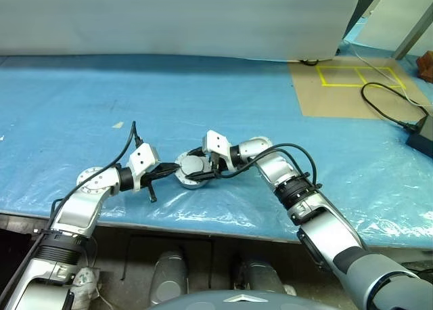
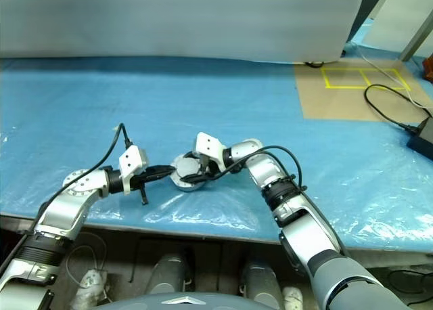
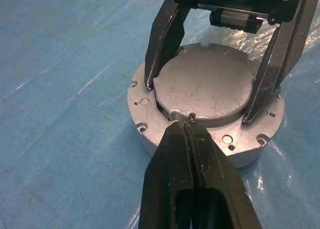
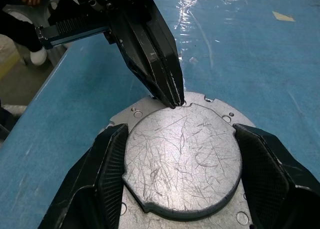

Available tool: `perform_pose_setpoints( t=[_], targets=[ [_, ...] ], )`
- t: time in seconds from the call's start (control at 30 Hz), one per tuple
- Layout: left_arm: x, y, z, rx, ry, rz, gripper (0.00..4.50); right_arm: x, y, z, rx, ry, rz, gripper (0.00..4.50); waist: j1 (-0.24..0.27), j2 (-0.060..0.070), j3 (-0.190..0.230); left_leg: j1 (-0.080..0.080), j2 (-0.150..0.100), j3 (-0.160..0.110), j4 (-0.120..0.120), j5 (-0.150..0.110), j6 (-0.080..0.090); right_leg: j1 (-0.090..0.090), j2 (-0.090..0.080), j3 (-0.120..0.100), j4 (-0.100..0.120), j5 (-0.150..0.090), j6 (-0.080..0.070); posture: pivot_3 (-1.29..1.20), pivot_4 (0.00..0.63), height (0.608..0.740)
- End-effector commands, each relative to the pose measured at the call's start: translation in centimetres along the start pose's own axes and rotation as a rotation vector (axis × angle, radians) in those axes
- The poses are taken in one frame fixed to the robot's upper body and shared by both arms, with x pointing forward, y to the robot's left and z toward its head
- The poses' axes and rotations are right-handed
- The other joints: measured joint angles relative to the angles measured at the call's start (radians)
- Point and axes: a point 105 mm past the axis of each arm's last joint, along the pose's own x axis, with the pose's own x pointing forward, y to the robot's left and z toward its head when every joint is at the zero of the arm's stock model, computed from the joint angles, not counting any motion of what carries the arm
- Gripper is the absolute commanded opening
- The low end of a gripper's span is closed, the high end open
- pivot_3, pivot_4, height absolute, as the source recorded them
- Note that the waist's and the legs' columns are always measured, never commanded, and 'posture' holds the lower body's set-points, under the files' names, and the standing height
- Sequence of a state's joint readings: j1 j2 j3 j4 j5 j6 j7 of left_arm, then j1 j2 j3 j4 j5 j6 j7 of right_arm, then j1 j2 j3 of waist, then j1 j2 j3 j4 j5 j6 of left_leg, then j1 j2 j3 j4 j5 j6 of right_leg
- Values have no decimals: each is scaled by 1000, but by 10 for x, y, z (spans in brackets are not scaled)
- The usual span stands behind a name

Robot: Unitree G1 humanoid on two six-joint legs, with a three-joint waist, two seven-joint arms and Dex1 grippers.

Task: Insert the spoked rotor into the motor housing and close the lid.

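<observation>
Housing sits between right gripper's open fingers; closed left gripper seemingly touches its lid.

We worked at a table covered with a wrinkled blue plastic sheet that caught the light in pale glints. Behind it hung a white panel. On the far right lay a brown board marked with yellow tape squares — a black cable ran across it to a black box. Below the table's near edge the floor was dark.
</observation>
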State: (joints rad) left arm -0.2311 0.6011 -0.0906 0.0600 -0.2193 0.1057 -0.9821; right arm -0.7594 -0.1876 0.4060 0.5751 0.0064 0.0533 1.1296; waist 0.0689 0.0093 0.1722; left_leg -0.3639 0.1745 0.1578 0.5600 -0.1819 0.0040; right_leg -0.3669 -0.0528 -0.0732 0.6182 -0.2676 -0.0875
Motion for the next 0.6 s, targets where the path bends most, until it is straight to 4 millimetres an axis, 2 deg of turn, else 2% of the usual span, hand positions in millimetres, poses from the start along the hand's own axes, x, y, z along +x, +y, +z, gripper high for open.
perform_pose_setpoints(
  t=[0.03, 0.17, 0.23, 0.27, 0.6],
  targets=[
    [3, -11, -24, -33, 86, -38, 34, -3, 10, -39, 91, 127, 2, 2985, 0, 1, -1, 0, 0, 0, 0, 0, 0, 0, 0, 0, 0, 0, 0, 0, 150, 740],
    [4, -11, -23, -30, 81, -37, 34, -3, 10, -38, 99, 118, 0, 2985, 0, 2, -2, 0, -1, 0, -1, 0, 0, 0, -1, 0, 0, 0, 0, 0, 150, 740],
    [5, -11, -23, -29, 80, -40, 0, -3, 11, -35, 136, 101, 17, 3713, 1, 2, -2, 0, -1, 0, -1, 0, 0, 0, -1, 1, 0, 0, 0, 0, 150, 740],
    [5, -12, -23, -29, 79, -42, 0, -4, 11, -33, 150, 91, 25, 3941, 1, 2, -2, 0, -1, 0, -1, 0, 0, 0, -1, 1, 0, 0, 0, 0, 150, 740],
    [6, -14, -23, -35, 68, -53, 0, -20, -7, 2, 91, 10, -34, 3941, 6, 2, -3, -3, -3, 1, -10, 0, 0, -1, -1, 0, -10, 1, -2, 0, 150, 740]
  ],
)
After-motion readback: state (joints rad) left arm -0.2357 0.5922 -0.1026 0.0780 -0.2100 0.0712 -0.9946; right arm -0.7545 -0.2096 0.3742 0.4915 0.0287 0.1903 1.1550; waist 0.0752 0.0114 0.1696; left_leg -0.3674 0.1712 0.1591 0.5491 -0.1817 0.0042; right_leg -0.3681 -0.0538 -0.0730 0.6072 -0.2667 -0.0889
